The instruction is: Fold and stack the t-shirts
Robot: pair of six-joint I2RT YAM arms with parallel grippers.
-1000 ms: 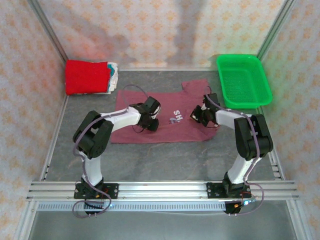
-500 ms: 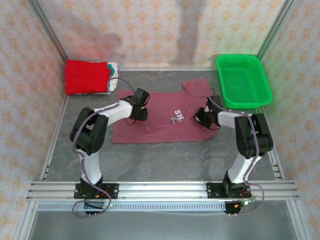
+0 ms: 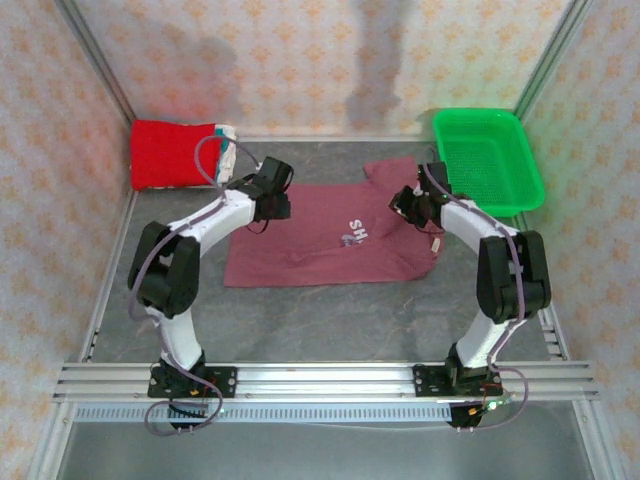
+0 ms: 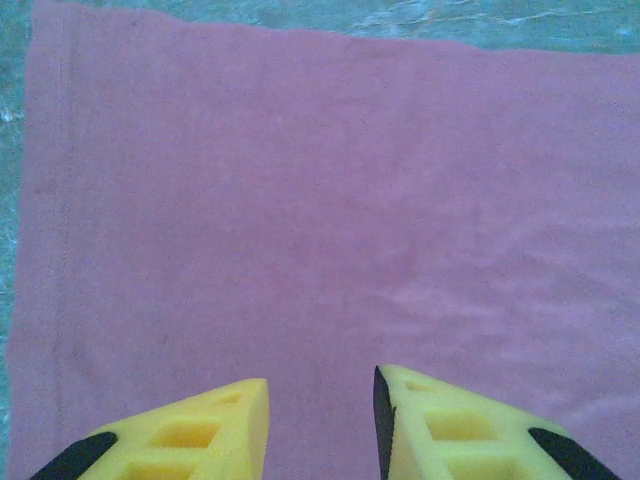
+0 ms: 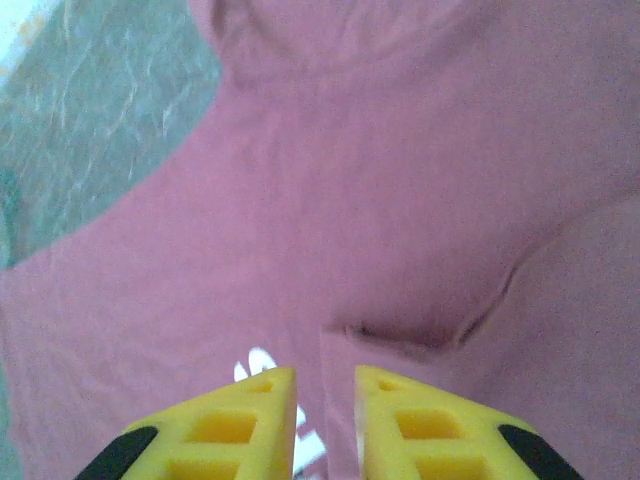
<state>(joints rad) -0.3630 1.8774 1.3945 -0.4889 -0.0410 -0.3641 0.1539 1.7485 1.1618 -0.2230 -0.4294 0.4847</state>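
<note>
The maroon t-shirt (image 3: 310, 245) lies spread on the grey table, its white print (image 3: 352, 232) near the middle and one sleeve (image 3: 392, 172) pointing back. My left gripper (image 3: 268, 208) hovers over the shirt's far left part; its yellow fingers (image 4: 215, 420) stand open above flat cloth (image 4: 320, 200) with nothing between them. My right gripper (image 3: 405, 205) sits over the shirt's right part, near the collar. Its jaws (image 5: 325, 372) stand slightly open over a folded cloth edge (image 5: 400, 335), beside the print (image 5: 255, 365). A folded bright red shirt (image 3: 175, 153) tops whitish ones (image 3: 229, 150) at the back left.
A green plastic basket (image 3: 487, 160) stands at the back right, close to my right arm. Patterned walls close in the back and sides. Bare grey table (image 3: 330, 320) runs between the shirt and the arm bases.
Left arm swung back and left, from mid-shirt to its far left part. Right gripper moved back toward the sleeve and its jaws parted from shut.
</note>
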